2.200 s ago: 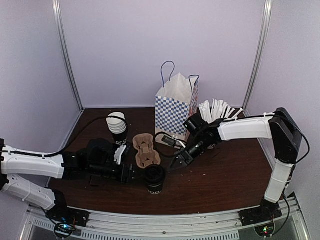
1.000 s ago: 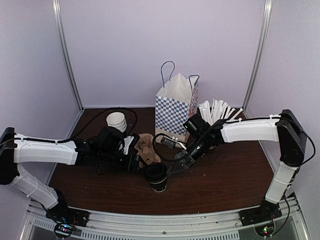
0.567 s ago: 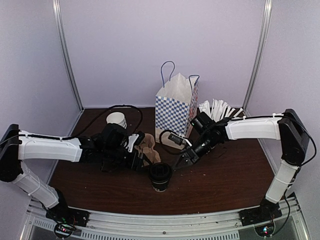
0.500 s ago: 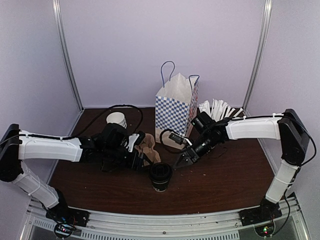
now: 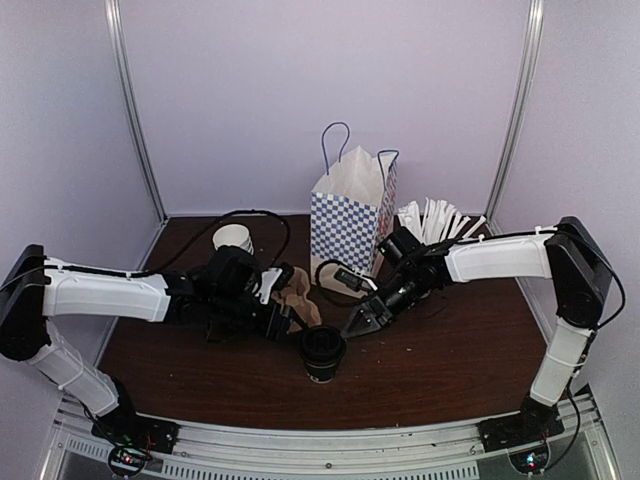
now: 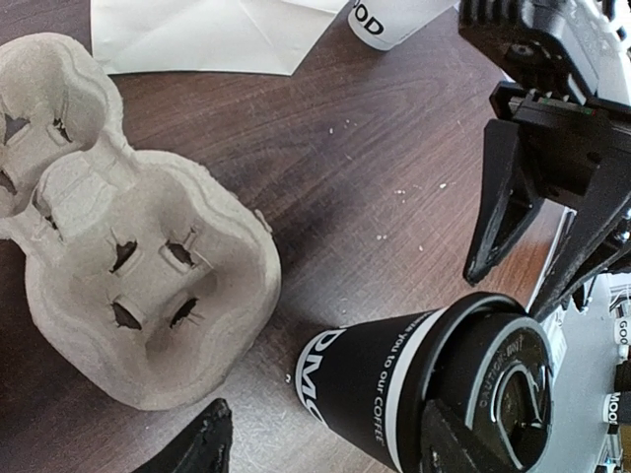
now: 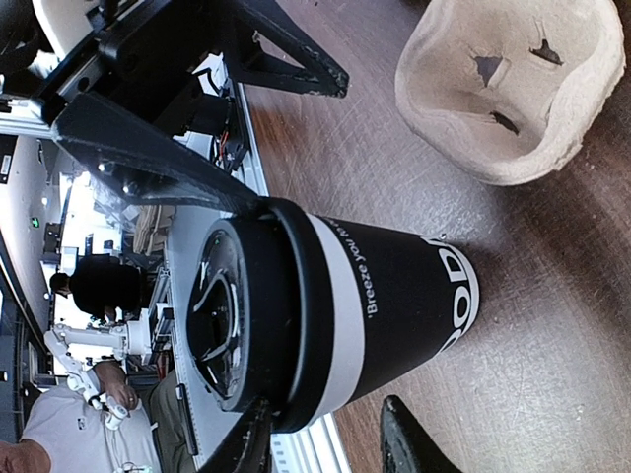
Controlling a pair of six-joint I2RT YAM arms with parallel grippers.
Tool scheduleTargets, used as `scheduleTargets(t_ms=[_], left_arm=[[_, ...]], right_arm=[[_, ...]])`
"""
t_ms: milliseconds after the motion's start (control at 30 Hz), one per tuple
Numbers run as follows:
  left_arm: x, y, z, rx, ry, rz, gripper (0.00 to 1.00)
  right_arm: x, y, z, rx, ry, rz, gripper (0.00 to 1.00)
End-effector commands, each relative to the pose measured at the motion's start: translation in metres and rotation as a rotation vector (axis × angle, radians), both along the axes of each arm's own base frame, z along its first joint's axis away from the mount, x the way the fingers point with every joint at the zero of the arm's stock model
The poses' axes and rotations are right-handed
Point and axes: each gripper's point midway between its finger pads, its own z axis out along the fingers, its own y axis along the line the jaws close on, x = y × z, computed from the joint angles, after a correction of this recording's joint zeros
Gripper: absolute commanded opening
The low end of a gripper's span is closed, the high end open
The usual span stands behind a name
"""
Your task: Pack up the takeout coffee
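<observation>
Cup and pincers crowd one spot near the middle of the worktop point(image 5: 455, 372). From above, the takeout coffee point(image 5: 322, 351) stands upright with its lid on, long axis vertical, well in front of the checkered bag point(image 5: 347, 226). The left pincer point(image 5: 285, 323) comes at it from the left and slightly behind, the right pincer point(image 5: 360, 324) from the right and slightly behind. Both tips are just beside the lid, and neither arm is plainly the nearer. The cardboard carrier point(image 5: 297, 296) lies just behind the left pincer.

In the left wrist view the coffee point(image 6: 385, 389) sits low and right of centre. One of this pincer's fingers point(image 6: 202, 445) shows with bare wood between it and the cup wall, so the pincer is spread and grips nothing. The opposite pincer's parted fingers point(image 6: 493, 202) point down at the lid.

In the right wrist view the coffee point(image 7: 345, 305) fills the middle, dead ahead of its own two fingertips point(image 7: 251, 443), which stand only partly open and hold nothing. The left pincer's fingers point(image 7: 168, 158) are also spread. One reaches the lid's rim, but whether it touches is unclear.

The next move likely turns on closing sideways across the cup wall. The right pincer looks better lined up, and the bag is on its side.
</observation>
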Motion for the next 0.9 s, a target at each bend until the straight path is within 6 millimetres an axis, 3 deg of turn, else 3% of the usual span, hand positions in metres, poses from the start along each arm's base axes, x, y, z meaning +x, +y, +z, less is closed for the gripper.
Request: scheduleTargets(t_ms=[0, 167, 267, 367, 433, 633, 867], left_arm=[[0.010, -0.006, 0.009, -0.013, -0.048, -0.004, 0.66], [0.013, 0.004, 0.018, 0.028, -0.076, 0.008, 0.66], [0.015, 0.021, 0.044, 0.046, -0.138, 0.050, 0.67], [0.003, 0.025, 0.064, -0.024, -0.110, 0.058, 0.68], [-0.010, 0.019, 0.067, -0.099, -0.052, 0.048, 0.68], [-0.047, -0.010, 0.048, -0.182, 0.049, 0.005, 0.68], [-0.055, -0.023, 0.027, -0.145, 0.081, 0.000, 0.68]], right_arm=[[0.000, 0.004, 0.000, 0.016, 0.017, 0.003, 0.37], [0.001, 0.005, -0.002, 0.011, 0.029, -0.002, 0.31], [0.002, 0.006, -0.003, 0.010, 0.034, -0.006, 0.30], [0.003, 0.006, -0.003, 0.008, 0.040, -0.010, 0.29], [0.002, 0.007, -0.003, 0.009, 0.043, -0.010, 0.28], [0.002, 0.006, 0.002, 0.014, 0.041, -0.014, 0.27], [0.001, 0.007, 0.002, 0.015, 0.044, -0.016, 0.26]])
